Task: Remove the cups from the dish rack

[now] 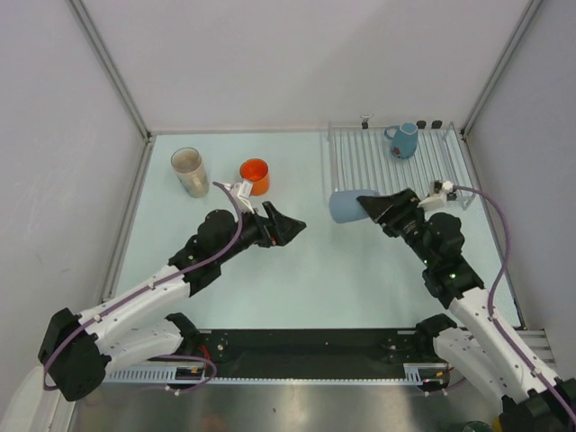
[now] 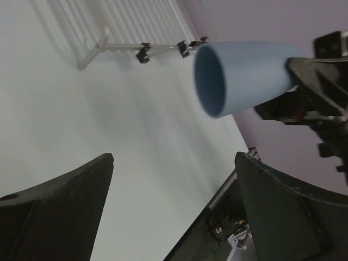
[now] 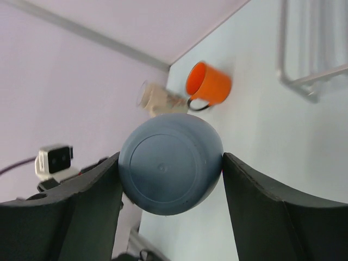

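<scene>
My right gripper [image 1: 373,208] is shut on the light-blue cup [image 1: 345,205], held sideways just off the dish rack's [image 1: 360,162] left edge, mouth pointing left. The cup's base shows between my fingers in the right wrist view [image 3: 169,164]. The cup's open mouth faces my left wrist camera [image 2: 239,76]. The teal-blue handled mug [image 1: 402,140] stands in the rack's far right part. The beige tumbler [image 1: 190,171] and the orange mug [image 1: 256,175] stand on the table at the far left. My left gripper [image 1: 292,225] is open and empty, pointing right toward the held cup.
Grey walls with metal frame posts enclose the pale table on three sides. The rack's near left corner shows in the left wrist view [image 2: 89,54]. The black base rail [image 1: 306,346] runs along the near edge.
</scene>
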Tool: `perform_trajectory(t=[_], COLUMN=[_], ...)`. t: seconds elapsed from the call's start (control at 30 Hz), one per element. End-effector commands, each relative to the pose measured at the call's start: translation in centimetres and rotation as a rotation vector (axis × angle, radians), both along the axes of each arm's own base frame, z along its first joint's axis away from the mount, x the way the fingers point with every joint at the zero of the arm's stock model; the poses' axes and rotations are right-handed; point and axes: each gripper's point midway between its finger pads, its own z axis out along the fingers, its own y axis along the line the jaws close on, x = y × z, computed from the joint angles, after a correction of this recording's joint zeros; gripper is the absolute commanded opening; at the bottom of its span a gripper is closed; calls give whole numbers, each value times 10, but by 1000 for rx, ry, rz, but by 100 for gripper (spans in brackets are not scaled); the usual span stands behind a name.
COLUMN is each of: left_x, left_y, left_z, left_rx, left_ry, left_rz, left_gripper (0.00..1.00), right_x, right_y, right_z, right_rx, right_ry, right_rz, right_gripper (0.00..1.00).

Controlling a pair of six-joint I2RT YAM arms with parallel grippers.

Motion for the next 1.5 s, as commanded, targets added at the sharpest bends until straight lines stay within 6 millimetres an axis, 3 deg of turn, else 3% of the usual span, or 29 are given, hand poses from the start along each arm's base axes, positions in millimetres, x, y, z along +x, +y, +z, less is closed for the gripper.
perform_trajectory(t=[0.0, 0.03, 0.23, 0.47, 0.77, 1.0, 1.07, 1.1, 1.17, 1.23, 1.27, 1.3, 1.33, 1.37, 1.4, 1.47], left_x=[-18, -22, -32, -35, -45, -53, -54, -55, -53, -50, -48, -42, -37, -33, -28, -19], left_y=[-28, -30, -29, -34, -44, -53, -54, -55, -55, -56, -57, -59, -61, -61, -56, -47], left_z=[38, 51, 65, 63, 59, 55, 56, 55, 55, 54, 54, 33, 44, 40, 20, 31], left_rx=[-199, -252, -349, -388, -433, -428, -428, -426, -420, -393, -375, -284, -258, -214, -115, -56], left_ry=[-107, -150, -237, -244, -225, -217, -219, -216, -210, -201, -196, -132, -142, -129, -94, -113], left_rz=[-152, -169, -206, -236, -302, -350, -362, -367, -360, -349, -343, -322, -314, -300, -267, -207], left_gripper=[98, 98, 97, 92, 81, 41, 23, 9, 0, 0, 0, 0, 0, 1, 0, 0], right_x=[-22, -28, -36, -44, -53, -57, -59, -59, -61, -63, -62, -57, -53, -53, -44, -43], right_y=[47, 54, 71, 84, 99, 110, 112, 113, 114, 114, 113, 114, 114, 110, 107, 94], right_z=[40, 38, 29, 19, 29, 25, 25, 23, 25, 25, 26, 19, 15, 21, 7, -1], right_rx=[167, 183, 264, 323, 366, 370, 368, 366, 366, 357, 351, 315, 287, 265, 176, 89], right_ry=[-173, -189, -208, -201, -240, -227, -228, -224, -228, -228, -225, -190, -162, -163, -118, -76], right_rz=[266, 298, 393, 442, 494, 525, 534, 541, 546, 550, 546, 528, 507, 487, 437, 369], right_gripper=[0, 0, 0, 0, 0, 0, 0, 0, 0, 0, 23, 48, 69, 98, 100, 100])
